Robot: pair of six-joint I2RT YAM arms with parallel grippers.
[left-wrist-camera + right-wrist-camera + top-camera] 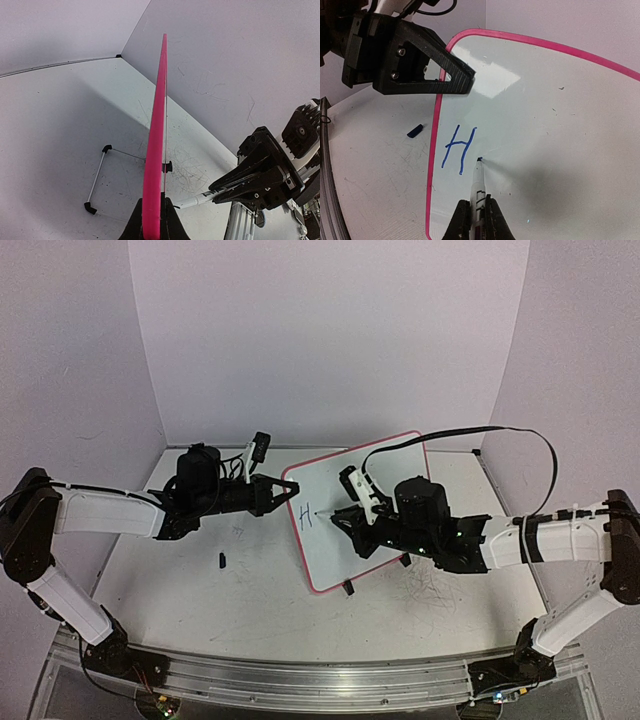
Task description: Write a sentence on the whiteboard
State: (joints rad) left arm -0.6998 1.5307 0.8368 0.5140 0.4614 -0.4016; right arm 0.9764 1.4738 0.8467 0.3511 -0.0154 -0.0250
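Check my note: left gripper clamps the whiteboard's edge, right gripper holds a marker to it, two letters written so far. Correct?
Not quite: only one letter, a blue H, is written, as the right wrist view shows. The left gripper does clamp the whiteboard edge, and the right gripper holds the marker to it.

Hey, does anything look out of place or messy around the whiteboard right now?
A small dark piece, perhaps a pen cap, lies loose on the table left of the whiteboard. Faint scribbles mark the table beside the board. Nothing looks spilled or broken.
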